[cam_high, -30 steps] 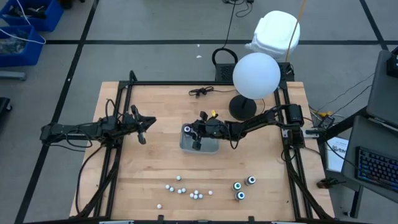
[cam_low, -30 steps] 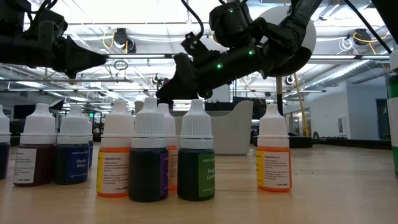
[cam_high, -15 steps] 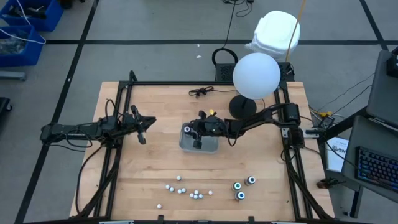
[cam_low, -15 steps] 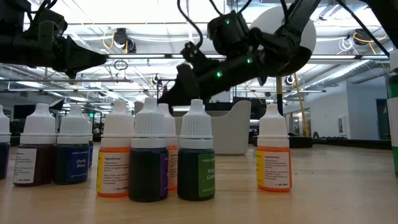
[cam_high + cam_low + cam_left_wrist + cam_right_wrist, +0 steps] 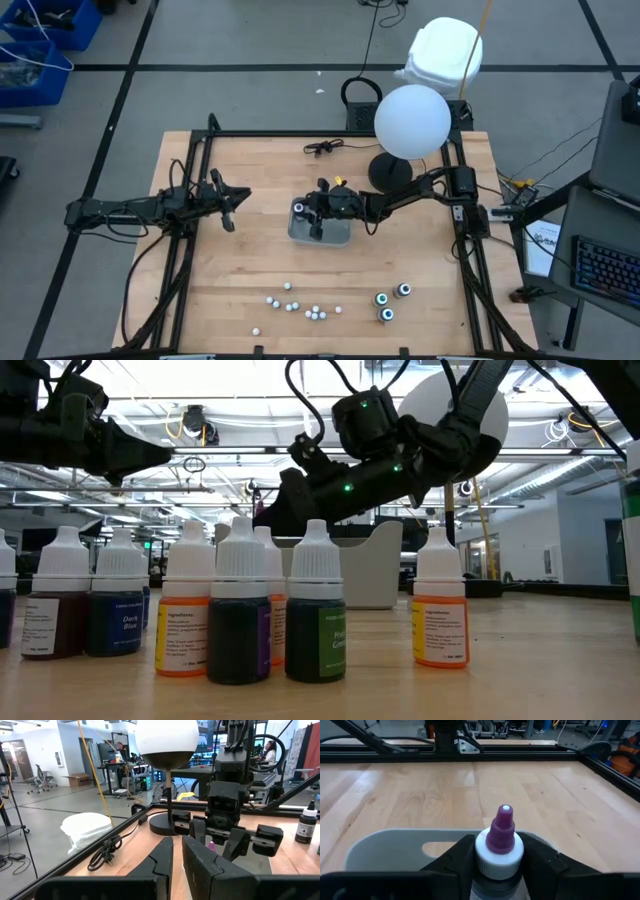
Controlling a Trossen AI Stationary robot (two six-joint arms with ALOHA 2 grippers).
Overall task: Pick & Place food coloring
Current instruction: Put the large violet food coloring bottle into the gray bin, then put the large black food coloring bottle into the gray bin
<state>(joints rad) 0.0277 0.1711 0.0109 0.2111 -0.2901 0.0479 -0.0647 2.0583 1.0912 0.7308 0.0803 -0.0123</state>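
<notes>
The grey tray (image 5: 335,235) lies at the table's middle. My right gripper (image 5: 306,210) reaches over its left end from the right, shut on a food coloring bottle (image 5: 500,851) with a purple nozzle and a white collar. Whether the bottle's base rests on the tray floor is hidden. Several tiny white-capped bottles (image 5: 300,305) stand near the front edge, and they fill the low view (image 5: 240,610). Three dark bottles with teal tops (image 5: 388,301) stand to their right. My left gripper (image 5: 228,208) hangs shut and empty over the table's left side. My right gripper has the bottle's white collar (image 5: 481,851) between its two fingers, one on each side, just below the purple nozzle (image 5: 211,845). The fingers (image 5: 540,862) come nearly level from the table's right. The bottle stands upright over the tray's left end, its lower part hidden by the gripper.
A lamp with a white globe (image 5: 412,120) and a black round base (image 5: 390,172) stands at the back right, close to the right arm. A black cable (image 5: 322,148) lies at the far edge. Black frame rails (image 5: 190,200) run along both sides.
My right gripper has sunk a little toward the tray with the bottle, which stays upright.
</notes>
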